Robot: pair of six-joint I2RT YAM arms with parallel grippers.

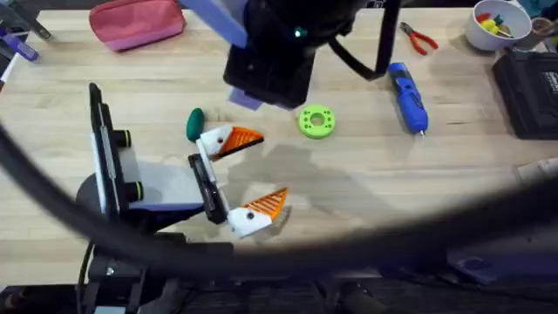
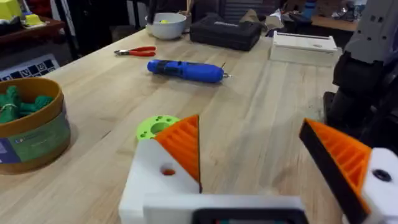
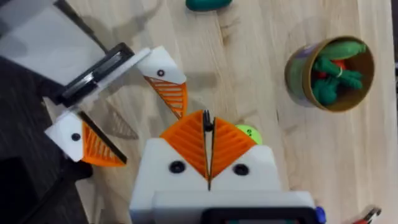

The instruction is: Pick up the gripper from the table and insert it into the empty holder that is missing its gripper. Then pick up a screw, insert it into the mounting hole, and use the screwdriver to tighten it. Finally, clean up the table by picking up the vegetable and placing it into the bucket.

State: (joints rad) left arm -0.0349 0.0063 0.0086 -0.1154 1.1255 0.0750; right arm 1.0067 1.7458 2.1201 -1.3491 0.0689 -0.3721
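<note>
Right arm (image 1: 279, 52) sits closest to the lens, dark and blurred, high over the table (image 1: 392, 174) at 12 o'clock. The right gripper (image 3: 207, 146) is pinched closed on a small dark screw at its fingertips.

Left gripper (image 1: 261, 170) is low at 8 o'clock, spread wide and holding nothing. Both white bases (image 1: 248, 222) wear orange wedges (image 1: 272, 203).

Vegetable (image 1: 193, 124) lies on the wood at its 11 o'clock, just beside the far finger. Ring (image 1: 316, 121) comes next, then the screwdriver (image 1: 407, 96) at 2 o'clock, lying flat.

Bucket (image 3: 329, 73) stands upright with green toy veg and something red inside. Bowl (image 1: 497, 24) at 1 o'clock holds colourful bits.
</note>
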